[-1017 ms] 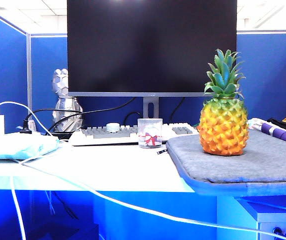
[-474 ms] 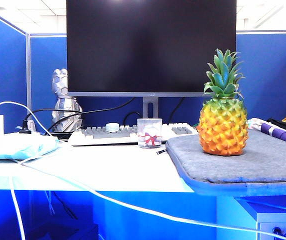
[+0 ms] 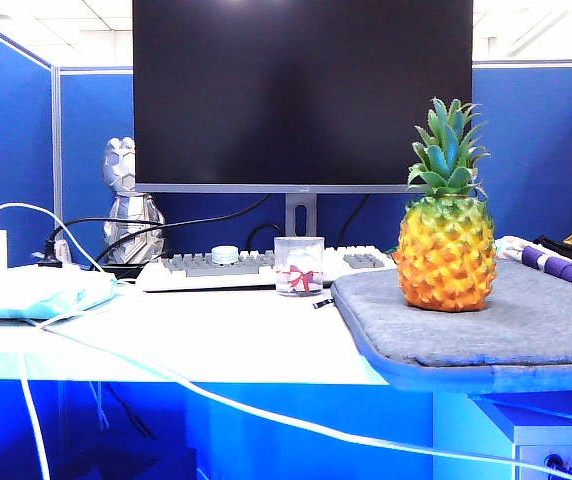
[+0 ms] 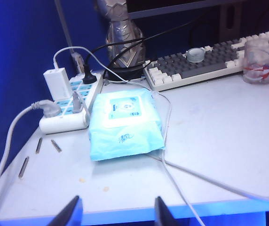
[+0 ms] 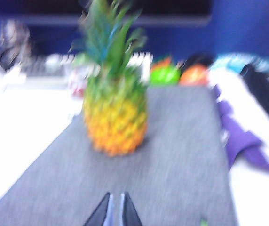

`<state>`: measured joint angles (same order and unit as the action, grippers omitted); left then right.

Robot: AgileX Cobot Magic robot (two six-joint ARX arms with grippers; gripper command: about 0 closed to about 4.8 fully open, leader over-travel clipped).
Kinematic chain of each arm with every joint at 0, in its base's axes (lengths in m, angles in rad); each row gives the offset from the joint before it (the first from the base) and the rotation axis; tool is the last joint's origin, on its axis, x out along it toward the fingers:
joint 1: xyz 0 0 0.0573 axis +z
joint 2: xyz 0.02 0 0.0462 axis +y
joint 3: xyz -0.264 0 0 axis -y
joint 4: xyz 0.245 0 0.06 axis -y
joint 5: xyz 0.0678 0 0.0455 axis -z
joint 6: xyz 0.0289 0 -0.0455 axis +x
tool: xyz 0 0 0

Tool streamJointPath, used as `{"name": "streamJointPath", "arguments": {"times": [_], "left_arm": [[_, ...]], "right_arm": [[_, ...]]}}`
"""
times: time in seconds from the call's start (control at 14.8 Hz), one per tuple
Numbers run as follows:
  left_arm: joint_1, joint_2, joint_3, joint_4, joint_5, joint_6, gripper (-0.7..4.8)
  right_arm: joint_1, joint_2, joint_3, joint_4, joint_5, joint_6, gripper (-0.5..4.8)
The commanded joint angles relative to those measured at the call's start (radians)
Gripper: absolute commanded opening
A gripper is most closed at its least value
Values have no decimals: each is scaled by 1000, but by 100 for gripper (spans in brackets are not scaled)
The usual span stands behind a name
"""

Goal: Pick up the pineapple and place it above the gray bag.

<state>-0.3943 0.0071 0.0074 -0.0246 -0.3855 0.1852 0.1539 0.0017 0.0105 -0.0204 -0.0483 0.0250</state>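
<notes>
One pineapple (image 3: pixel 446 226) stands upright on the gray bag (image 3: pixel 526 325) at the right of the desk (image 3: pixel 216 345), toward the bag's far left part. Behind it: one dark monitor (image 3: pixel 303 92), one keyboard (image 3: pixel 266 266), one small glass (image 3: pixel 299 265) with a red bow just left of the bag's far corner, purple fabric (image 3: pixel 561 267) at the bag's far right. Left side: one pale blue packet (image 4: pixel 125 125), one power strip (image 4: pixel 73 103) with plugs and a white charger, one silver figure (image 3: pixel 131 210), white cables across the desk. The wrist view is blurred but shows two round fruits, green (image 5: pixel 164 75) and orange (image 5: pixel 194 74), beyond the bag's far edge. Right gripper (image 5: pixel 115 212) hovers over the bag's near part, fingers almost together, holding nothing, pineapple well beyond them, nothing between. Left gripper (image 4: pixel 114 212) is at the near left desk edge, fingers apart and empty, packet ahead of them.
</notes>
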Motion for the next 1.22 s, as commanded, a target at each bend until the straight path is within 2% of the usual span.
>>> {"name": "streamJointPath", "arguments": {"times": [0.07,0.2,0.27,0.61,1.22], "left_arm": [[0,0,3,17,6,6,203],[0,0,3,23,5,5,43],[0,0,3,24,5,6,-4],[0,0,3,41,5,-25,4],[0,0,3,40,6,-25,4]], "right_arm": [[0,0,-9,2,-1,-3,40],[0,0,-9,3,-3,2,-6],[0,0,-9,6,-3,6,-6],[0,0,-9,46,-4,40,-6],[0,0,-9,46,-3,46,-5]]}}
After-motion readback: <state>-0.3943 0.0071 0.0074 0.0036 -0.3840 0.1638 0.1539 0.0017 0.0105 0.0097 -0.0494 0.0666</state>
